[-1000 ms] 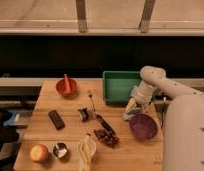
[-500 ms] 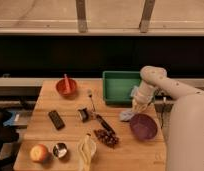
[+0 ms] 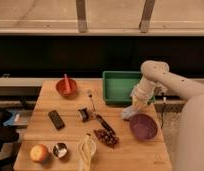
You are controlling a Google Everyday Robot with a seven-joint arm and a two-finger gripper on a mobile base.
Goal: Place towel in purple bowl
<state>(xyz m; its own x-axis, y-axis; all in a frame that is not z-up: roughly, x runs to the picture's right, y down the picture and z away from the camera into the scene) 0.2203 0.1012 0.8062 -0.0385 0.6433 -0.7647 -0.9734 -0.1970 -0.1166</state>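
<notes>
Table (image 3: 45, 102), left to right: apple (image 3: 38, 152) at the near left corner, red bowl (image 3: 66, 87) at the back, then a scatter of small items mid-table. None of these has shifted over the last second.

Green bin (image 3: 116, 89) at back right, a pale grey object in it, mostly hidden behind the gripper.

Towel (image 3: 128, 113): a pale bunched lump just in front of the bin's near right corner and just beside the left rim of the purple bowl (image 3: 143, 126). It is not in the bowl. Its low end looks to be at or close to the table.

Gripper (image 3: 137, 103): directly above and slightly right of the towel, at the end of the forearm that slants down from the upper right. Whether it has hold of the towel I cannot tell; the two blend into one pale shape.

Change: the arm has moved only slightly, and gripper and towel sit almost where they were. Judgement: the grasp or lift is still under way and the transfer has not begun. The bowl is empty.

Towel axis: the lump looks longest on a diagonal, from the gripper down and to the left. It is too crumpled to give it a pointing end.

Next move, as a judgement: a short lift and a shift right.
</notes>
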